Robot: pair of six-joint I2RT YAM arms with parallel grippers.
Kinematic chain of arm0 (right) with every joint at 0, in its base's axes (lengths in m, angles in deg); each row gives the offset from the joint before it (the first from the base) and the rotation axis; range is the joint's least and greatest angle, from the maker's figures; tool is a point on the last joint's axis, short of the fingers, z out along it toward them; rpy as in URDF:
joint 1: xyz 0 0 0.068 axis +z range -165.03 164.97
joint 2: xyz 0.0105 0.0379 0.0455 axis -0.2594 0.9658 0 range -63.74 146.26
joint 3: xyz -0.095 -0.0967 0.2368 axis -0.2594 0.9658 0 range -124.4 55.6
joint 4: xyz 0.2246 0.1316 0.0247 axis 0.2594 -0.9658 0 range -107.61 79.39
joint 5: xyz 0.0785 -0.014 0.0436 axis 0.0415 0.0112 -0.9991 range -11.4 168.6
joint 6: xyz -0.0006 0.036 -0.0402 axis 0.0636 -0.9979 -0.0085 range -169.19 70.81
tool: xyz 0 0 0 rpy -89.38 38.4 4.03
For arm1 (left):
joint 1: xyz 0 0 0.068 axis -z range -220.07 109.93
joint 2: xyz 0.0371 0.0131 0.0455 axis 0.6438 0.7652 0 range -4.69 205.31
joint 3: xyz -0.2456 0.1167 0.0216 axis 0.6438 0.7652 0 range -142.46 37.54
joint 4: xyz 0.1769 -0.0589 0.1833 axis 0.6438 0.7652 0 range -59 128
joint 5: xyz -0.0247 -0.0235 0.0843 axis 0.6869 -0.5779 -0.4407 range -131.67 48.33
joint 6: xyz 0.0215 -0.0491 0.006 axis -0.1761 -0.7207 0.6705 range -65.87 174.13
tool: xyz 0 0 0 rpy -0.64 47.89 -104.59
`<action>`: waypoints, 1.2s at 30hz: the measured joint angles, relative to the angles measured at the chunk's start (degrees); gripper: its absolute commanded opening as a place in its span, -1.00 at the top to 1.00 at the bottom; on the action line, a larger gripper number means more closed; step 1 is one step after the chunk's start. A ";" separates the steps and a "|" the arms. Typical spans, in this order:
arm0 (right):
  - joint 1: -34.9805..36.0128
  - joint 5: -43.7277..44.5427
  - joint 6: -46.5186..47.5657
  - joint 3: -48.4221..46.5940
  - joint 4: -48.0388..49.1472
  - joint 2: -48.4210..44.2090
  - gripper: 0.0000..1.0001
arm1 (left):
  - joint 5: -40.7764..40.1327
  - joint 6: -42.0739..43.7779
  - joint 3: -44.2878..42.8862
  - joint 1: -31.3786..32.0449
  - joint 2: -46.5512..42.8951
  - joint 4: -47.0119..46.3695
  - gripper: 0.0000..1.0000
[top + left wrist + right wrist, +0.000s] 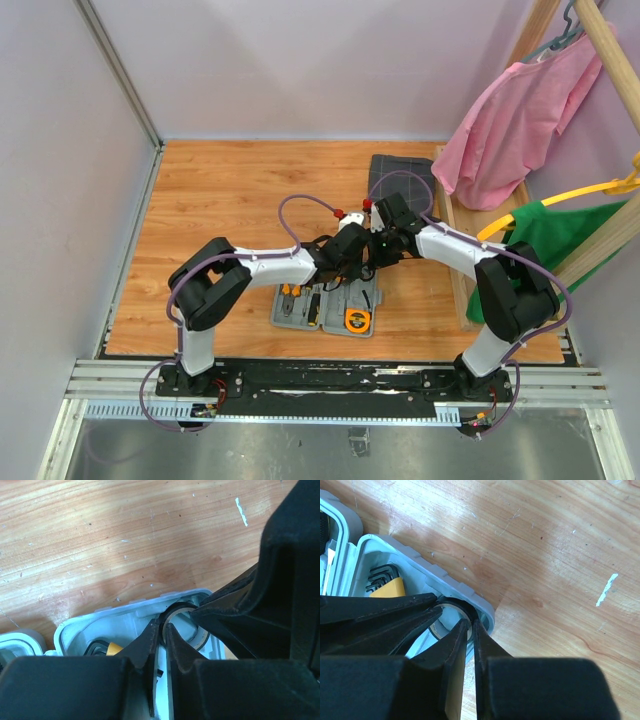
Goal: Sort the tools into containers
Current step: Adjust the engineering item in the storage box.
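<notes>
The grey tool case [368, 300] lies open near the arms, with an orange tape measure [357, 320] and pliers [292, 296] in its near half. Both grippers meet over its far half. A black tape roll [181, 609] with a pale core stands in a corner of the case [100, 617]. My left gripper [164, 626] is shut on the roll's wall, one finger inside the ring and one outside. My right gripper [471, 622] pinches the same roll [454, 604] from the other side, at the case rim [445, 582]. Black hex keys [382, 574] in a yellow holder lie beside it.
A dark grey folded cloth [400, 175] lies on the wooden table behind the case. A wooden rack [452, 262] stands to the right with a pink garment [520, 110] and a green one [565, 235] hanging. Purple walls close in the left and back.
</notes>
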 measured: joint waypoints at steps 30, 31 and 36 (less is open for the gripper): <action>0.00 0.46 -0.70 4.28 4.90 -2.19 0.81 | 2.34 1.11 0.72 -0.33 0.68 -1.42 0.99; 0.00 0.44 -0.72 4.68 4.79 -2.78 0.81 | 2.34 1.11 0.72 -0.33 0.68 -1.49 0.99; 0.00 -0.44 -0.74 5.57 2.93 -5.97 0.81 | 2.34 1.14 0.72 -0.33 0.68 -1.51 0.99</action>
